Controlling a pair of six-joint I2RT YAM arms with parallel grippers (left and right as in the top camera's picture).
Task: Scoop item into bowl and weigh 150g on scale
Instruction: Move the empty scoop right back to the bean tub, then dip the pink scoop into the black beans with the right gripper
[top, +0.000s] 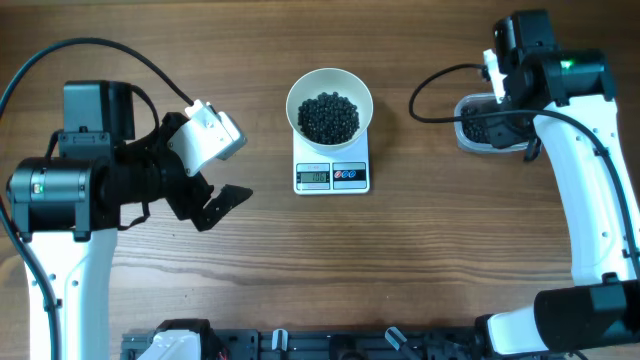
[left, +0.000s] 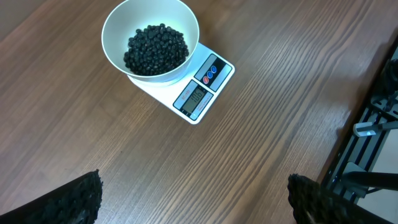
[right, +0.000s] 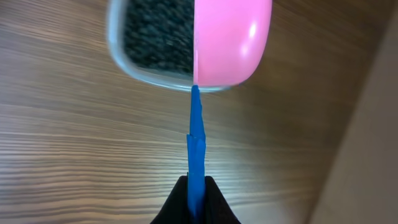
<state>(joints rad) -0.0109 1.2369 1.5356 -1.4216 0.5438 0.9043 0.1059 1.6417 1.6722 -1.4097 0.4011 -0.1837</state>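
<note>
Wooden table (top: 430, 270), beads (top: 329, 117) already in bowl (top: 299, 96) on scale (top: 350, 176), top centre. Right gripper (right: 196, 186) clamped on scoop (right: 230, 43) over tub (right: 114, 43), left gripper (left: 193, 202) gaping; display showing a number.

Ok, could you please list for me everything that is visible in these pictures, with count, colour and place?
table: one, brown wood, under everything
scale: one, white with a grey display, middle of the table
bowl: one, white, standing on the scale
beads in bowl: many, black, a heap on the bowl's bottom
tub: one, clear plastic, on the table's right side
beads in tub: many, black, covering the tub's bottom
scoop: one, pink cup with a blue handle, cup over the tub
left gripper: one, black, open and empty, left of the scale
right gripper: one, black, shut on the scoop's handle, by the tub
</note>
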